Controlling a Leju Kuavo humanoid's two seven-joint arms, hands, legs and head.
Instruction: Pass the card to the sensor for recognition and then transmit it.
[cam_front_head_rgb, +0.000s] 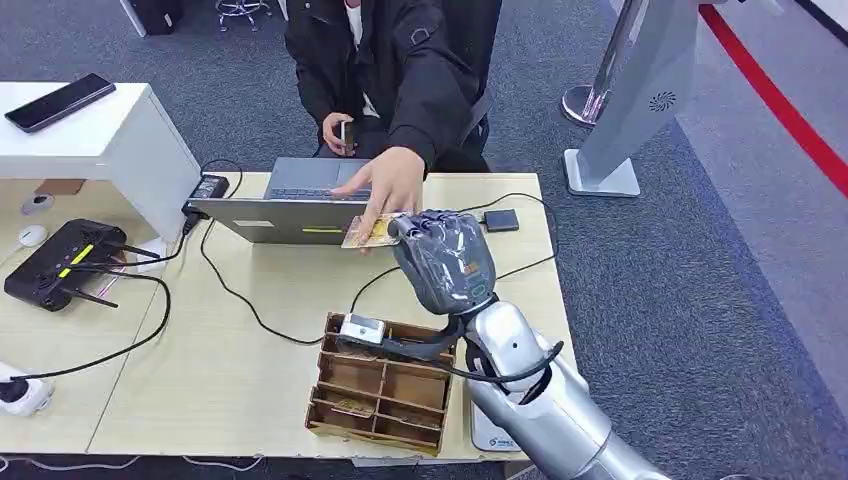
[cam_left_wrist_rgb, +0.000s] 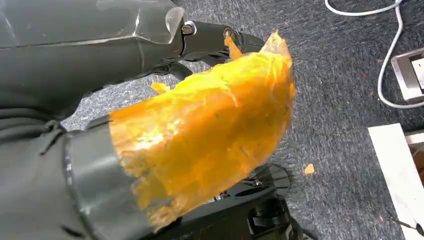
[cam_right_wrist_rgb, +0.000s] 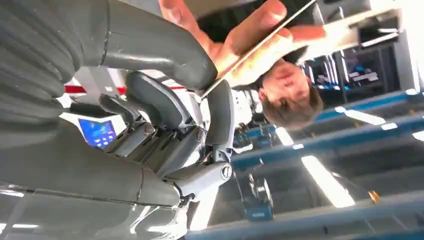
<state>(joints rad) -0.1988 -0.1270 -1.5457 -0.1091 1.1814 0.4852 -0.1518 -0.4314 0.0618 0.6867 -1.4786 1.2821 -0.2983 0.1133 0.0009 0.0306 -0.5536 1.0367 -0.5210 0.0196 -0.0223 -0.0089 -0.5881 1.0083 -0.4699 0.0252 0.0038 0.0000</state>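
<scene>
While a person's hand (cam_front_head_rgb: 388, 186) grips it, the card (cam_front_head_rgb: 366, 231) sits pinched in the right hand (cam_front_head_rgb: 445, 255).

R hand (cam_front_head_rgb: 447, 262) raised, fingers (cam_right_wrist_rgb: 220, 115) prob. pinching

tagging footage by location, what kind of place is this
Most likely an office or lab test area. A wooden desk stands on grey carpet and carries a laptop, a black router and trailing cables. A seated person's hand is on the card that the right hand holds out.
</scene>
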